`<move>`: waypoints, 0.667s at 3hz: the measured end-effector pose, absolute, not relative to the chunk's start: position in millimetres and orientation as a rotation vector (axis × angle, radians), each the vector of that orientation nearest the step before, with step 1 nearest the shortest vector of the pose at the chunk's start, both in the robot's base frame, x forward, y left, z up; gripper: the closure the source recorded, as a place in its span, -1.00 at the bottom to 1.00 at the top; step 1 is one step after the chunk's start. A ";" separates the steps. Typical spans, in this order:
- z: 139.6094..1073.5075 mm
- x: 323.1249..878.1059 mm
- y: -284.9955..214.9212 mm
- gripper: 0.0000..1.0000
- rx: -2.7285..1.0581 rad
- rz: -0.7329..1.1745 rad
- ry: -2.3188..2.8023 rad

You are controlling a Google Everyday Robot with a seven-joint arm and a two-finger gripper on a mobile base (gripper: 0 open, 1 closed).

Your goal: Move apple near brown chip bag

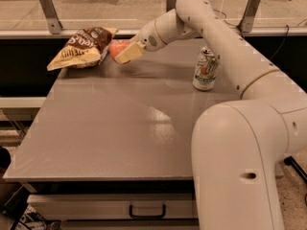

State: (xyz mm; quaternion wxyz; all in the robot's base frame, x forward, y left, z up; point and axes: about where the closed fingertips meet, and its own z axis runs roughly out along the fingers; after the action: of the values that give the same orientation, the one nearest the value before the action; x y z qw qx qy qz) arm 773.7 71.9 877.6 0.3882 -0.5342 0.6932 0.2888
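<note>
Tool (121,54): located in the upper left of the frame, at the end of the white arm (225,42) reaching in from the right. It is pinching the apple (115,47); one tan finger (130,52) lies across the near side of the fruit, covering part of it.

Apple: red-orange, held at the far edge of the bench (120,128), just beside the right end of the chip bag (80,48). Contact between apple and bag cannot be confirmed, nor whether the apple rests on the bench surface.

Chip bag: brown and tan, wrinkled, lying flat at the far left corner of the bench.

Soda can (205,69): upright, right of centre, well apart from the apple and bag
</note>
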 end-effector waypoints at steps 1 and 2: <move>876.0 772.7 72.3 1.00 -1.358 0.709 1.790; 867.2 771.3 72.5 1.00 -1.345 0.663 1.840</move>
State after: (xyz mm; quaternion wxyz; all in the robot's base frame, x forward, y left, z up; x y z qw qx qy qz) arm 771.3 72.5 867.2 0.3744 -0.5254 0.7189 0.2589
